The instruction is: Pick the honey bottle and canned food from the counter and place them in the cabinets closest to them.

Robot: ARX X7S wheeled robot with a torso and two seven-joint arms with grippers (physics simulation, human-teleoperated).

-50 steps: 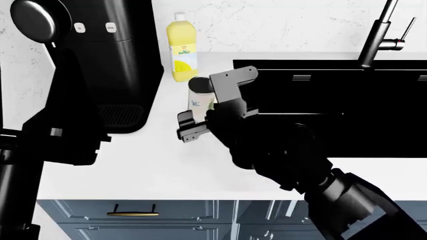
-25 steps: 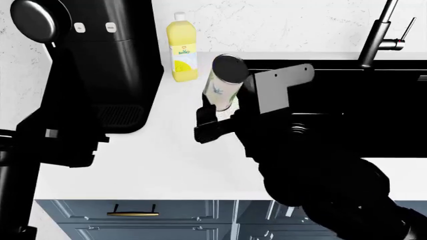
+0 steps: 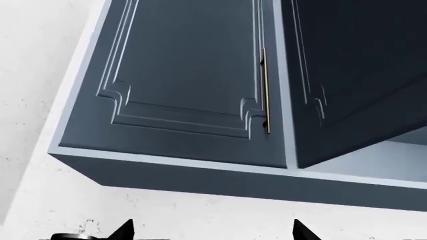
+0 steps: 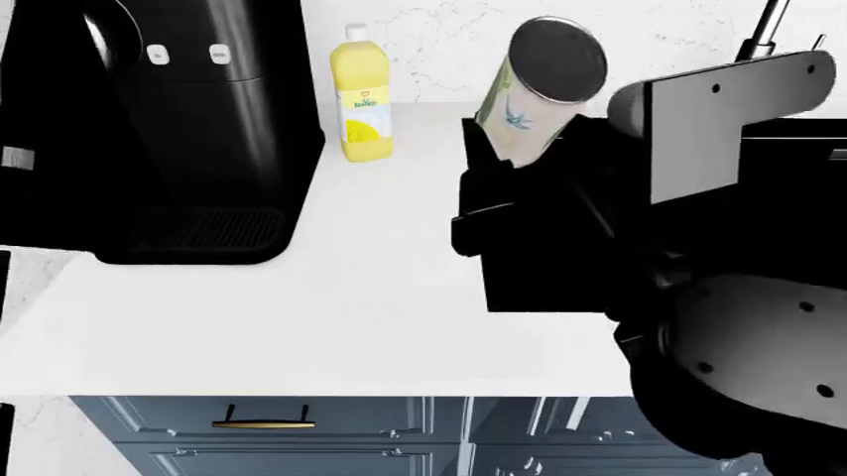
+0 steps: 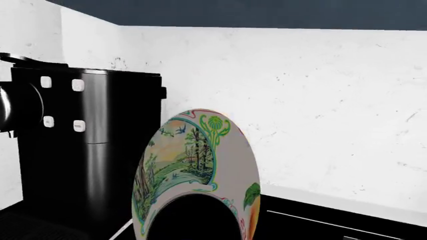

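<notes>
My right gripper (image 4: pixel 510 188) is clamped on the canned food (image 4: pixel 537 89), which sits upper centre of the head view, lifted clear of the white counter (image 4: pixel 357 297) and tilted. In the right wrist view the can (image 5: pixel 197 175) fills the lower centre. Of my left gripper only two dark tips show at the bottom edge of the left wrist view, so I cannot tell whether it is parted or closed.

The honey bottle is on the counter beside the black machine in the head view.

I judge the carry is under way. I should level the can as I raise it and keep the squeeze firm, since its smooth printed wall and flat grey lid look slippery.

The wall cabinet (image 3: pixel 187 80) is matte blue-grey with a moulded panel and slim brass handle (image 3: pixel 265 90); the neighbouring door stands ajar.
</notes>
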